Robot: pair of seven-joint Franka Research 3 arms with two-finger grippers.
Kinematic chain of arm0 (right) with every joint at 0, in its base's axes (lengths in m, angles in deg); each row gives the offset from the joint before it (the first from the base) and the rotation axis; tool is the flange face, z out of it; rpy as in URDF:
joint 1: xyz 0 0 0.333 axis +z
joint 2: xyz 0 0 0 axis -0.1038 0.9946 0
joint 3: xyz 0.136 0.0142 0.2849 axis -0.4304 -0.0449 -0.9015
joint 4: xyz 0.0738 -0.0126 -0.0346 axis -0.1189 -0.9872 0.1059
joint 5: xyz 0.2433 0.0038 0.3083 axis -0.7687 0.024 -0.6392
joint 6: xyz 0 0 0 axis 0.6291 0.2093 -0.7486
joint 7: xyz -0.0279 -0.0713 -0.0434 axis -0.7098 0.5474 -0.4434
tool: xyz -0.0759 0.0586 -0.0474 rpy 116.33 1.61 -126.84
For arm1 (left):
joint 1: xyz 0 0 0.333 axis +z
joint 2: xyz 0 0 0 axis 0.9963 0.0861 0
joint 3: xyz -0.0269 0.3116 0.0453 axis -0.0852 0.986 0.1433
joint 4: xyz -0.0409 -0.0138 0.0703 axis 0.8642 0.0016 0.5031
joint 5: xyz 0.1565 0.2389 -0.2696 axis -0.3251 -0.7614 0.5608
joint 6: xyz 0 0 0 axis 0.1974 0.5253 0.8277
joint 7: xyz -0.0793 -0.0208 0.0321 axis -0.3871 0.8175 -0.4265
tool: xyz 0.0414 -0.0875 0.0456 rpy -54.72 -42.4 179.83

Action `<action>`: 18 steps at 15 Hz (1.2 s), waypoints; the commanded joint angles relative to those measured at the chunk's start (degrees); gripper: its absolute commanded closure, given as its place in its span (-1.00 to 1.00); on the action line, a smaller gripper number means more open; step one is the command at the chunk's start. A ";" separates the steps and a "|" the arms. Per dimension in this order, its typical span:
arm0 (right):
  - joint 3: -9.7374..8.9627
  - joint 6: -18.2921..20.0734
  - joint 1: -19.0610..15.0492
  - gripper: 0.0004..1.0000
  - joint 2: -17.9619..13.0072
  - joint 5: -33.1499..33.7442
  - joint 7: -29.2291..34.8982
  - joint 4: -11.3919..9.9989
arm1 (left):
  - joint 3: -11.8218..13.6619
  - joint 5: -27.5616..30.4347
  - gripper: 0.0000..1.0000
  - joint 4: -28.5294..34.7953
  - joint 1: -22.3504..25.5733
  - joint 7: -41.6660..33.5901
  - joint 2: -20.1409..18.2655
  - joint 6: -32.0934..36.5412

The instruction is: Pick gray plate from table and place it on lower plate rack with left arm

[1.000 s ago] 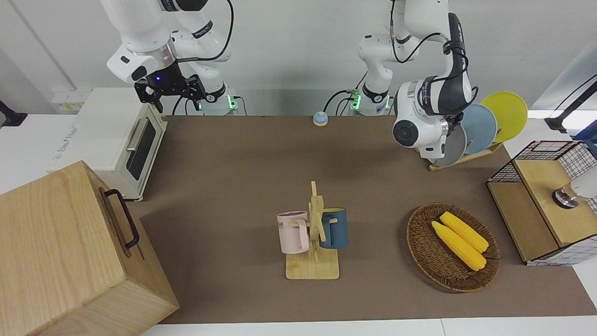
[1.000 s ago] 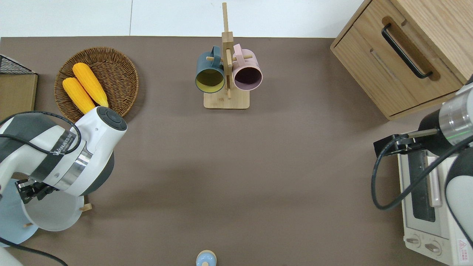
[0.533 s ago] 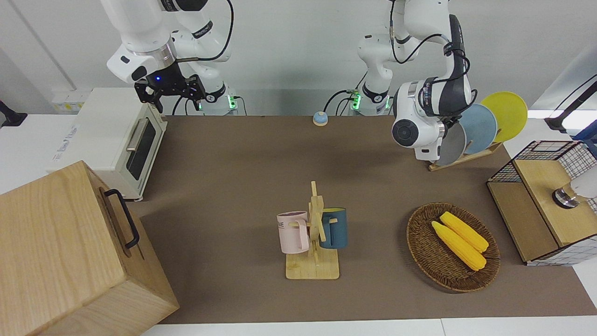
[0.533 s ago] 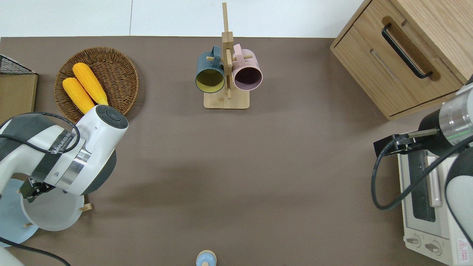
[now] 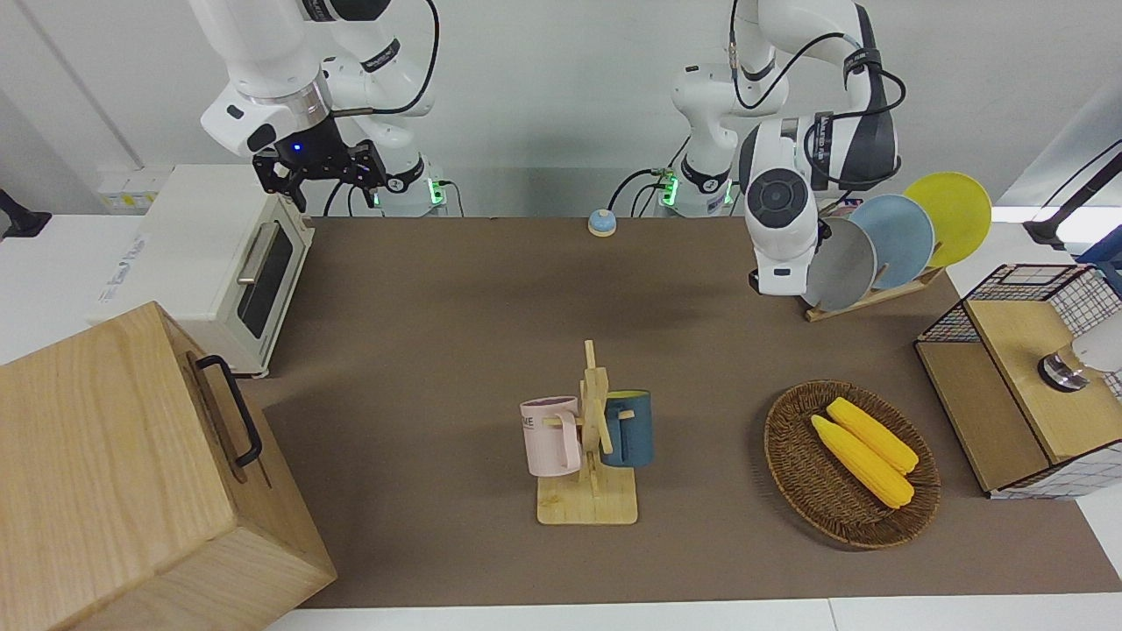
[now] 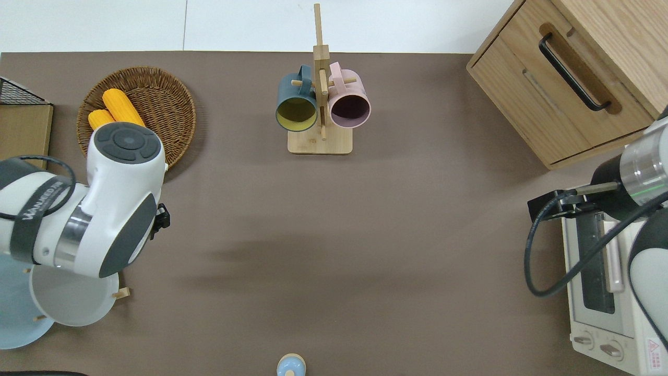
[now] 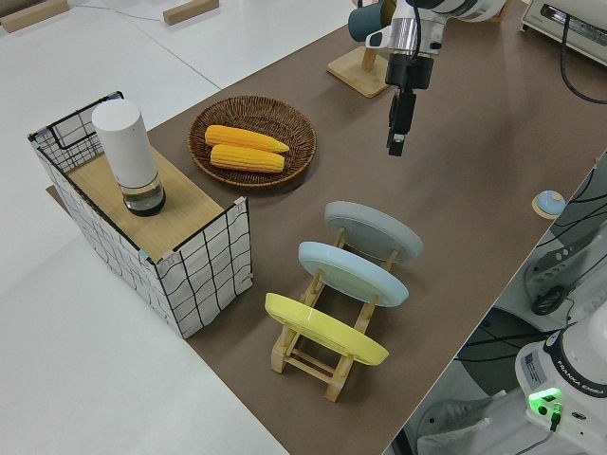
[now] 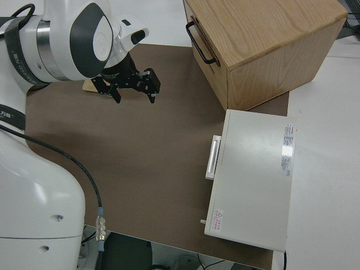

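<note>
Now gray plate (image 7: 373,231) slotted in rack (image 7: 327,355); left gripper (image 7: 397,142) clear, finger gap unreadable; right arm parked.

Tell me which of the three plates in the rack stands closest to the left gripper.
The gray plate. It fills the slot at the rack's end toward the left gripper; the light blue plate sits in the middle and the yellow plate farthest away.

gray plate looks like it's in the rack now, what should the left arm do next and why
Probably retreat a little more, up and away from the rack, toward parking. The gray plate stands alone in a slot of the lower plate rack, beside the light blue plate. The left gripper hangs apart from it, holding nothing. The right arm is parked.
</note>
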 commanded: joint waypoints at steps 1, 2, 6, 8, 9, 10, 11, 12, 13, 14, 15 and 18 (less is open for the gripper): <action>-1.35 0.86 -1.47 -0.97 -0.14 0.38 0.73 0.56 | 0.58 6.13 -0.98 -4.77 1.04 -2.38 -1.37 -2.61; -1.35 0.86 -1.47 -0.97 -0.14 0.38 0.73 0.56 | 0.58 6.66 -0.98 -6.44 1.13 -4.05 -1.46 -2.26; -1.35 0.86 -1.47 -0.97 -0.14 0.38 0.73 0.56 | 4.78 15.26 -0.97 -10.93 1.13 -15.28 -3.91 0.72; -1.35 0.86 -1.47 -0.97 -0.14 0.38 0.73 0.56 | 7.60 19.48 -0.97 -10.94 1.13 -24.67 -6.19 0.99; -1.35 0.86 -1.47 -0.97 -0.14 0.38 0.73 0.56 | 9.18 20.72 -0.97 -10.94 0.96 -27.94 -7.07 1.60; -1.35 0.86 -1.47 -0.97 -0.14 0.38 0.73 0.56 | 10.15 20.64 -0.97 -11.02 0.69 -29.71 -7.78 2.39; -1.35 0.86 -1.47 -0.97 -0.14 0.38 0.73 0.56 | 10.77 20.64 -0.97 -11.02 0.69 -31.64 -8.48 2.74; -1.35 0.86 -1.47 -0.97 -0.14 0.38 0.73 0.56 | 11.56 20.90 -0.97 -11.11 0.60 -34.36 -9.10 2.84; -1.35 0.86 -1.47 -0.97 -0.14 0.38 0.73 0.56 | 12.09 20.99 -0.97 -11.63 0.52 -36.65 -9.10 3.45; -1.35 0.86 -1.47 -0.97 -0.14 0.38 0.73 0.56 | 12.09 20.99 -0.97 -12.68 0.52 -38.50 -9.10 4.32; -1.35 0.86 -1.47 -0.97 -0.14 0.38 0.73 0.56 | 12.18 21.08 -0.97 -13.65 0.52 -40.52 -9.10 5.11; -1.35 0.86 -1.47 -0.97 -0.14 0.38 0.73 0.56 | 11.66 22.04 -0.98 -17.16 0.52 -42.12 -9.19 7.22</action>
